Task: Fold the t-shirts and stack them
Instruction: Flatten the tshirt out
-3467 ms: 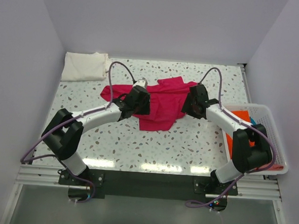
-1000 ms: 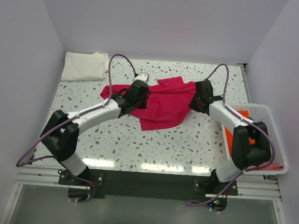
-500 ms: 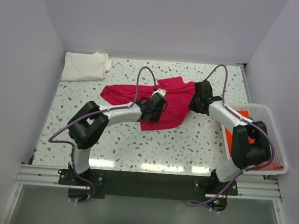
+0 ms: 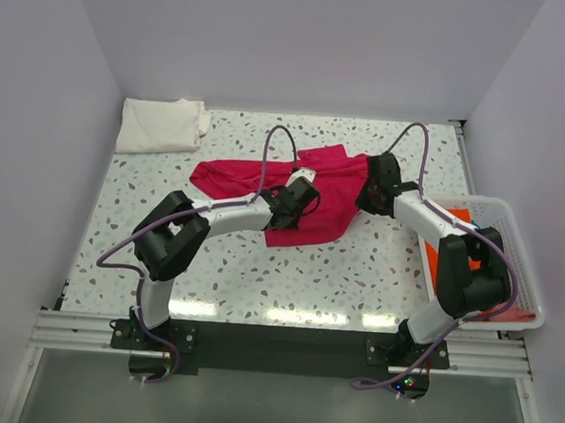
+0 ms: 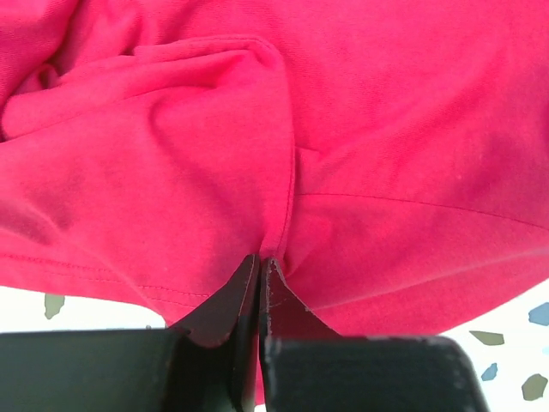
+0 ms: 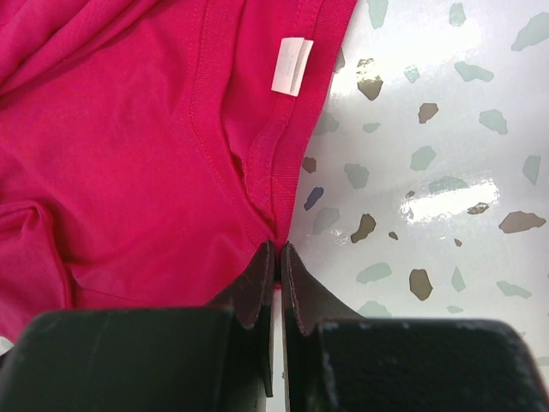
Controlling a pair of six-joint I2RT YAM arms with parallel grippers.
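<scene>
A magenta-red t-shirt (image 4: 334,188) lies crumpled across the middle of the speckled table (image 4: 260,268). My left gripper (image 4: 310,190) sits on its middle, shut on a pinched fold of the red cloth (image 5: 273,232). My right gripper (image 4: 367,190) is at the shirt's right edge, shut on the collar hem (image 6: 276,227), just below the white neck label (image 6: 292,65). A folded cream-white t-shirt (image 4: 160,124) rests at the far left corner. Orange cloth (image 4: 445,248) shows inside the basket on the right.
A white mesh basket (image 4: 514,269) stands off the table's right edge behind my right arm. White walls close in the back and both sides. A metal rail (image 4: 274,343) runs along the near edge.
My left arm came down a little at the shirt's middle, and its jaws have closed on a fold. The right gripper has closed on the collar hem and stayed in place.
</scene>
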